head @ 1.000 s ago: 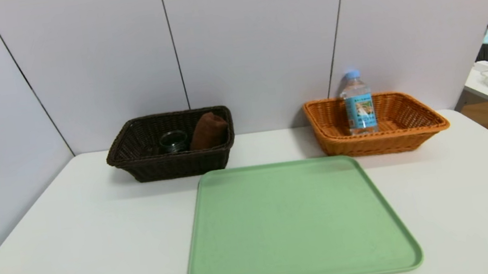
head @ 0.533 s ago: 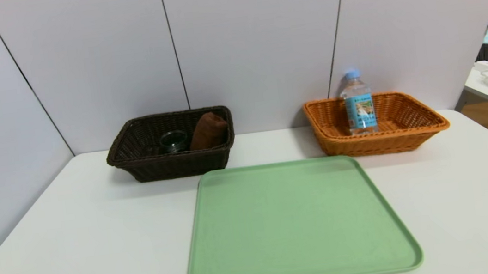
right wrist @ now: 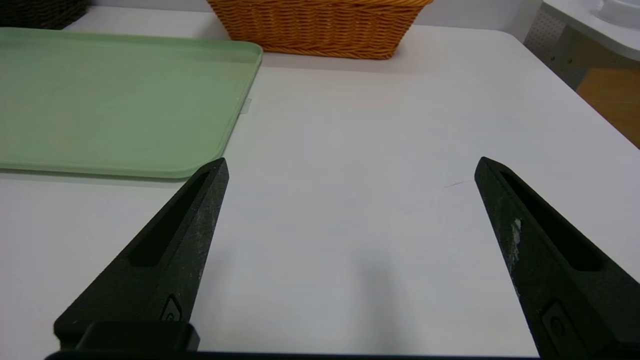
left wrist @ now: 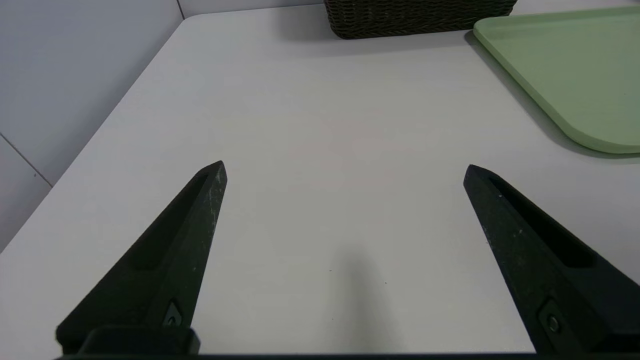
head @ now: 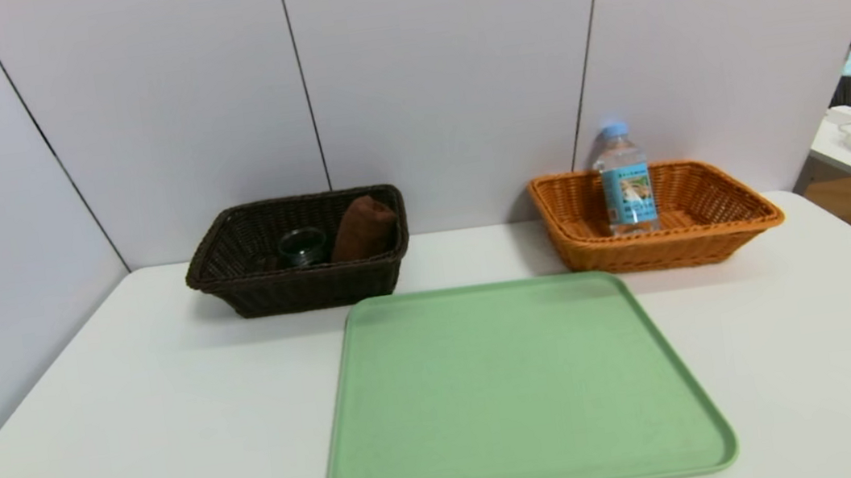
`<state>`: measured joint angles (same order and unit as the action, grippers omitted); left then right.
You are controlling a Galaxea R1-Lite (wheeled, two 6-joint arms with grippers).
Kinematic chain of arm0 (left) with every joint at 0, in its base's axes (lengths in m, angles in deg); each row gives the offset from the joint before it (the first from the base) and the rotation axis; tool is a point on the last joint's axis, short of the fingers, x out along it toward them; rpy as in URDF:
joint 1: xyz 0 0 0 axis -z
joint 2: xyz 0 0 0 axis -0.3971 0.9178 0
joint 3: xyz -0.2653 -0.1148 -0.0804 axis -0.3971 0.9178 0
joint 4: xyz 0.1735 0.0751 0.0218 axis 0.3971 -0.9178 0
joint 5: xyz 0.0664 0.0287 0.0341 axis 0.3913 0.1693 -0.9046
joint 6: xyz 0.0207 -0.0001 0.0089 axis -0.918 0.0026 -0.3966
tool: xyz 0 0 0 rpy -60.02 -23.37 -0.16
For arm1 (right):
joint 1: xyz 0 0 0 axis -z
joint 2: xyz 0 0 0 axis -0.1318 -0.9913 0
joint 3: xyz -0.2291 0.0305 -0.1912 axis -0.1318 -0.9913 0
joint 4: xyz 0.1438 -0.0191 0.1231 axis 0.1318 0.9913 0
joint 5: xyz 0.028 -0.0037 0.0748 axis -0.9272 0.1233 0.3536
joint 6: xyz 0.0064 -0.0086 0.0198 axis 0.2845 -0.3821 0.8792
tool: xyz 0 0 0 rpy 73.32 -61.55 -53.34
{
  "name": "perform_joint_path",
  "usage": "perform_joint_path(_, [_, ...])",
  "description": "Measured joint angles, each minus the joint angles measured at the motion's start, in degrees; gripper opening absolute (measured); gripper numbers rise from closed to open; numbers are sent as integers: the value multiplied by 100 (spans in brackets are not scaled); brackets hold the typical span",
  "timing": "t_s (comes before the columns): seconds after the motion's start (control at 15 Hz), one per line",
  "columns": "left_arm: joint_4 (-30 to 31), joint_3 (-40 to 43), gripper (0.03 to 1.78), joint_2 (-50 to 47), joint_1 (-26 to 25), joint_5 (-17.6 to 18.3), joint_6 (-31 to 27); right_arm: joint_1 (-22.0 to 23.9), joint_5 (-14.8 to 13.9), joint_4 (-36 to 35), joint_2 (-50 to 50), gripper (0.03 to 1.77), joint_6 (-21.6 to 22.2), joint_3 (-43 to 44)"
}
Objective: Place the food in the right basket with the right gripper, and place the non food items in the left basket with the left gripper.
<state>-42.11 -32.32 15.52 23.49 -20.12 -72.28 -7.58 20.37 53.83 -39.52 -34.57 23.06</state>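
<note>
At the far left of the white, smooth-topped bench (head: 173, 432) sits a rectangular dark brown woven basket (head: 314, 289) with flared sides. Inside it are a round, clear glass jar (head: 303, 247) and, just to the right of that, a rolled brown cloth (head: 363, 229) that leans against the basket's right side, its upper end near the rim.

At the far right of the bench is a rectangular orange-brown woven basket (head: 654, 250). A clear plastic bottle with a light blue cap and a blue picture label (head: 629, 190) stands in its left part, nearly upright and tilted slightly, with its cap rising above the rim.

A flat, pale green rectangular tray with rounded corners (head: 521, 390) lies in the middle of the bench, nearer than both baskets. Its surface is bare.

The left claw (left wrist: 345, 170) is over the bench to the left of the tray, its two black fingers spread wide with nothing between them. The right claw (right wrist: 354, 165) is over the bench on the right side, near the tray's near right corner, also wide and holding nothing. Both claws are well apart from the baskets.

Behind the baskets stands a pale grey panelled wall (head: 447, 82).
</note>
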Motion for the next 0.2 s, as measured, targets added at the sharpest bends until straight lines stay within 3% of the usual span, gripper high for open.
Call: perform_joint_path(0.2, [0,0,169,0,0,-2,0,0,7,-87,0,170,69,-12])
